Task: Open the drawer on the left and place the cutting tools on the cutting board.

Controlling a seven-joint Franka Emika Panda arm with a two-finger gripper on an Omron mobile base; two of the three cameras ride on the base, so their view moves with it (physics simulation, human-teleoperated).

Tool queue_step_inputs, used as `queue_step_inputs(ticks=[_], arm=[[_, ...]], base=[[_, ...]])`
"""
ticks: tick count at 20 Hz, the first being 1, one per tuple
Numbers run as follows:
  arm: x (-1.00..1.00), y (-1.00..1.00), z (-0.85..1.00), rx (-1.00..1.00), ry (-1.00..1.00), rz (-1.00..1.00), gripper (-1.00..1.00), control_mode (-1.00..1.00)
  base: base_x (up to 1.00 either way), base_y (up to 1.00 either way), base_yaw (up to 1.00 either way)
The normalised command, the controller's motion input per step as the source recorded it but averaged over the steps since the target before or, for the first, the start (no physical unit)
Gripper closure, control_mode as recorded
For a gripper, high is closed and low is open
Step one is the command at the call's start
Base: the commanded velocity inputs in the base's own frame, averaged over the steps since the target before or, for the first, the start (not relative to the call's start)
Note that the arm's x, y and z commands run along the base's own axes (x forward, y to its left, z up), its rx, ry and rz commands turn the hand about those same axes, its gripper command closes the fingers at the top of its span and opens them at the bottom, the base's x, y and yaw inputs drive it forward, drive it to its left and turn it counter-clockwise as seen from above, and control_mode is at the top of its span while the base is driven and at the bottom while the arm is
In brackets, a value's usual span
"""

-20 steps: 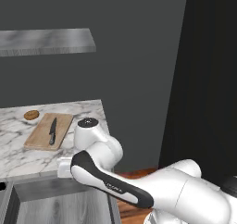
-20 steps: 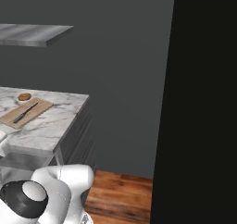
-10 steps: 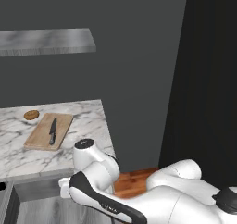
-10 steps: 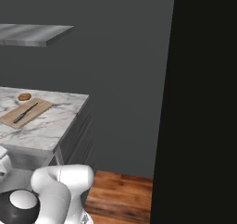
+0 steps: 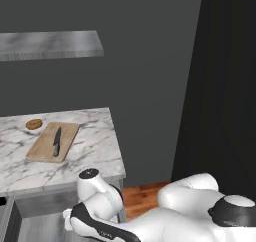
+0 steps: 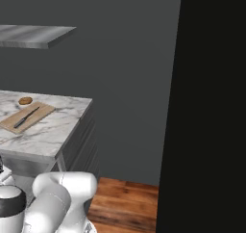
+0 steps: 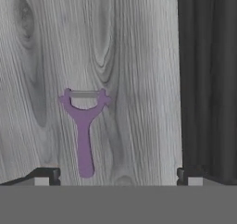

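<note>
My gripper (image 7: pixel 118 176) is open and looks straight down on a small purple-handled cutting tool (image 7: pixel 84 135). The tool lies flat on a grey wood-grain surface (image 7: pixel 139 70), and its handle end points toward my fingertips (image 7: pixel 46 174), nearer the left one. Nothing is between the fingers. The tan cutting board (image 5: pixel 52 141) lies on the marble counter (image 5: pixel 90 156) with the slim dark knife (image 5: pixel 57 142) on it. The right base view also has the board (image 6: pixel 33 112) and the knife (image 6: pixel 25 118). The drawer (image 5: pixel 30 226) stands pulled out below the counter's front edge, partly hidden by my arm.
A small round brown pastry (image 5: pixel 34 124) sits just beyond the board. A grey shelf (image 5: pixel 50 44) hangs on the dark wall above the counter. A tall black panel (image 6: pixel 206 107) fills the right. A dark band (image 7: pixel 203 79) runs along the right of the hand view.
My arm has sunk lower in front of the counter, its elbow dropping toward the drawer. The jaws stay wide. Board and knife have not moved.
</note>
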Motion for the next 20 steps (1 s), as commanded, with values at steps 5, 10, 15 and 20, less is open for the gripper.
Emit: queue_step_inputs(ticks=[5,10,15,20], arm=[[0.0,0.4,-0.46,-0.03,0.06,0.0,-1.0,-1.0],[0.0,0.3,-0.41,-0.03,0.01,0.0,-1.0,-1.0],[0.0,0.19,-0.33,-0.06,0.0,0.0,-1.0,-1.0],[-0.14,0.16,-0.3,-0.05,0.02,0.0,-1.0,-1.0]], base=[[0.0,0.0,0.0],[0.0,0.0,0.0],[0.0,0.0,0.0],[0.0,0.0,0.0]])
